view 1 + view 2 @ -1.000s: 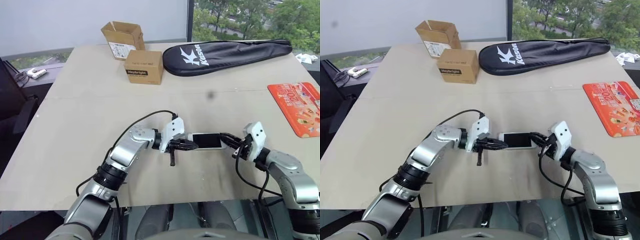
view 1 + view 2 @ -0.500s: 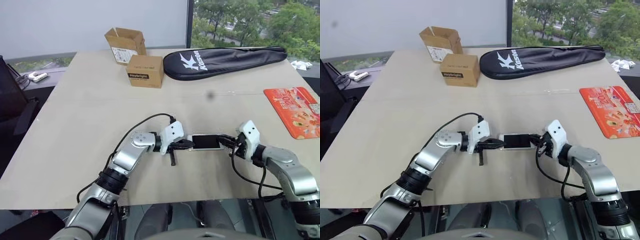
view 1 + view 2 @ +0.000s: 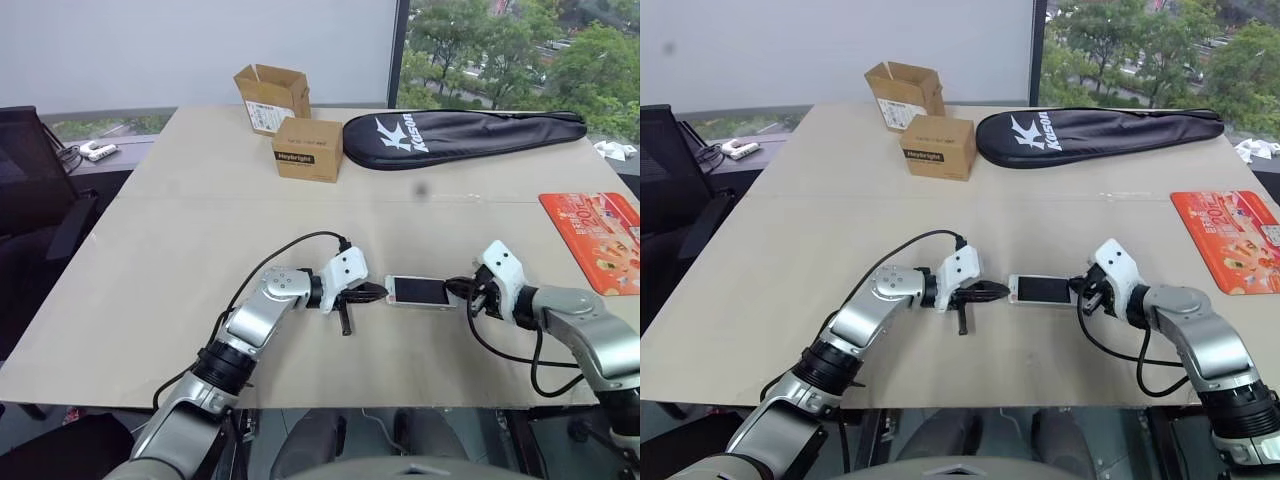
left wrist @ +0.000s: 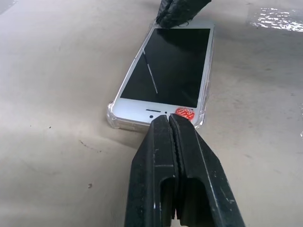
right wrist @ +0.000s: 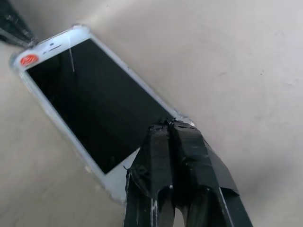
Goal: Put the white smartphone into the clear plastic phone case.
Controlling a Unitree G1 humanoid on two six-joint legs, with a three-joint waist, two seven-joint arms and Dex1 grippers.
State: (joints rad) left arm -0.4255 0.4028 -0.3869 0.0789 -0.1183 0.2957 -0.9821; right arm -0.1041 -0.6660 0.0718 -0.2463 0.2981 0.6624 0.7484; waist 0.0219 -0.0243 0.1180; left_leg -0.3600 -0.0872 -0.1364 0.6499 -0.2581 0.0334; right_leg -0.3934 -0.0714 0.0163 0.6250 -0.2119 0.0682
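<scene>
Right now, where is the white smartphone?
The white smartphone lies flat on the table, near its front edge, between the shut left gripper and the shut right gripper, with the clear plastic phone case around it.

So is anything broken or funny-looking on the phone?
Mostly fine. The white smartphone lies flat on the table inside the clear plastic phone case. One oddity: a thin pale line, perhaps a scratch or a reflection, crosses the dark screen. A small red sticker sits at one end.
</scene>
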